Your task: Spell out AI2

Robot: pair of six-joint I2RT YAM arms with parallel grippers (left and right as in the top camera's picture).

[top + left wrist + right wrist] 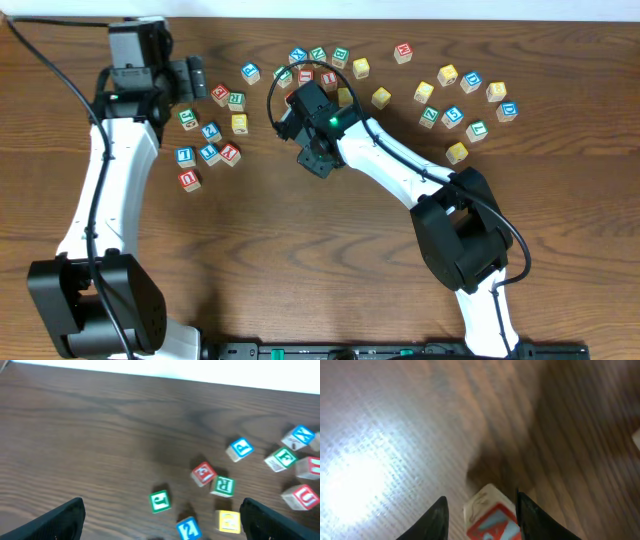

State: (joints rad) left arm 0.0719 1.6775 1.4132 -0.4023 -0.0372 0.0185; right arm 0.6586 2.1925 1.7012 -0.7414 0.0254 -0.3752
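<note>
Right fingers (436,520) straddled the red A cube (492,519) on the counter (395,435).
They stood slightly parted, a gap showing on one side of the cube. The left fingers (60,520) were spread wide, gripping nothing, with the blue 2 cube (189,528) lying between them on the wood.

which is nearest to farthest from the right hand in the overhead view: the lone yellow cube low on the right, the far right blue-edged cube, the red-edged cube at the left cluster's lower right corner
1. red-edged cube, left of the right hand, on the left cluster's edge
2. lone yellow cube, to the right, past the arm
3. blue-edged cube, far right end
</note>
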